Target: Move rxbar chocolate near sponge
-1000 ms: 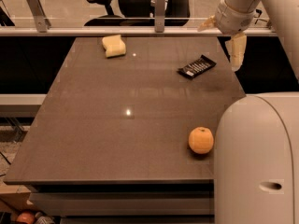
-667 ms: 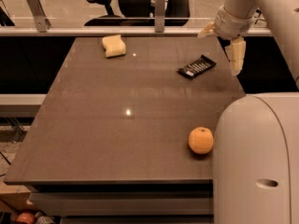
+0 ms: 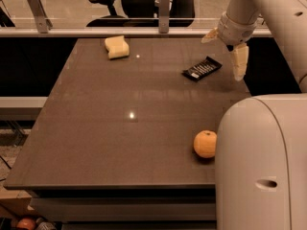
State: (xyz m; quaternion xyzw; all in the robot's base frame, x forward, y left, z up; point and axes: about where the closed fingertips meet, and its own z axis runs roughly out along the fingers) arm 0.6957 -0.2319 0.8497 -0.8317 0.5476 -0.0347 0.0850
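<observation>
The rxbar chocolate is a flat black wrapper with white lettering, lying at an angle on the far right of the dark table. The sponge is a pale yellow block near the table's far edge, left of centre and well apart from the bar. My gripper hangs just above and to the right of the bar. It is open and empty: one pale finger points down beside the bar, the other finger sticks out to the left.
A round orange fruit sits near the table's front right, next to my white body. A rail with posts runs behind the far edge, with office chairs beyond it.
My gripper has dropped a little lower and slightly left, closer to the bar. The bar, sponge and orange have not moved.
</observation>
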